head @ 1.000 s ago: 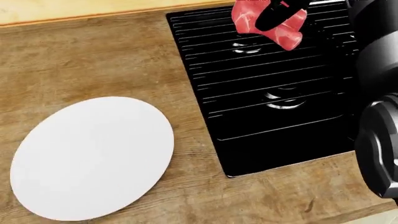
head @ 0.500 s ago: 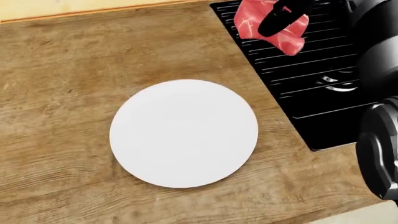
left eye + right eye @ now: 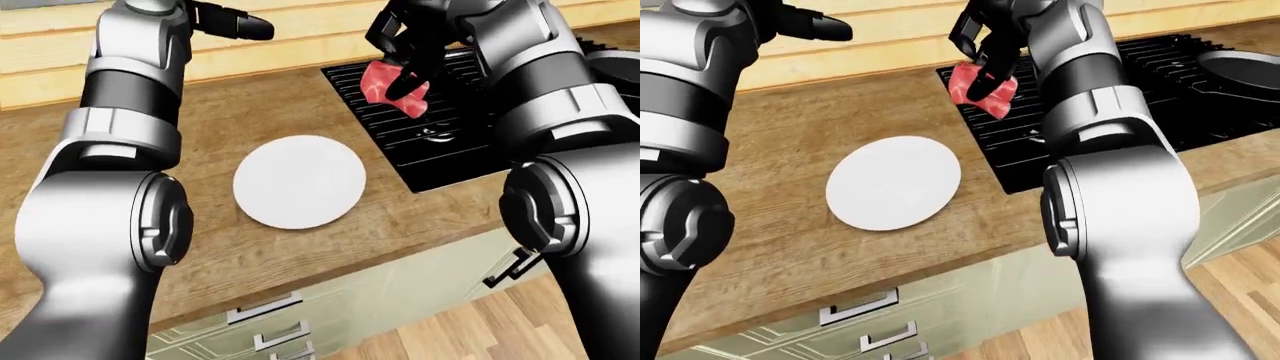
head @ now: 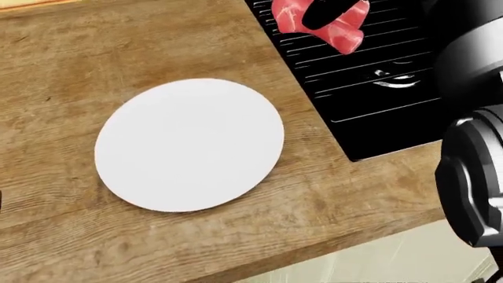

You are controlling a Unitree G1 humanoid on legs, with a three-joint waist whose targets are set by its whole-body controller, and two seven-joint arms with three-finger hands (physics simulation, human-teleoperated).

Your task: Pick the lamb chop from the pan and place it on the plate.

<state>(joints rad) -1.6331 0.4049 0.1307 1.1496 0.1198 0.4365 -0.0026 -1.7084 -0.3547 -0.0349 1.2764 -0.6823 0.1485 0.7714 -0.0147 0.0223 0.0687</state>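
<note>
One chop aloft, one plate bare

Head view: no writing or brand mark readable on anything. White plate (image 4: 189, 144) lies flat on the wood counter (image 4: 63, 71), nothing on it. Chop (image 4: 321, 23), pink with pale marbling, hangs at the top edge over the black stove (image 4: 370, 82), up and to the right of the plate, not touching it. Dark fingers (image 4: 324, 12) cross its middle. Against the frame half a second ago, the plate sits further left and higher in the picture and the stove edge has slid left too; the whole scene shifted together, so the camera moved. Chop keeps about the same spot near the top, a little higher. Right arm fills the right edge as a black and grey mass.

Left-eye view: right hand (image 3: 400, 46) is clamped round the chop, holding it clear above the left part of the stove grate, right of the plate. Left hand (image 3: 232, 21) is raised at the top, over the far counter edge near the wood wall; nothing in it, but whether its fingers are spread or curled I cannot tell. Pale cabinet fronts (image 3: 300, 315) show under the counter.

Right-eye view: pan (image 3: 1245, 69), dark, sits on the stove at the far right, well apart from the chop. What lies inside it cannot be made out. Plate bare here as well.
</note>
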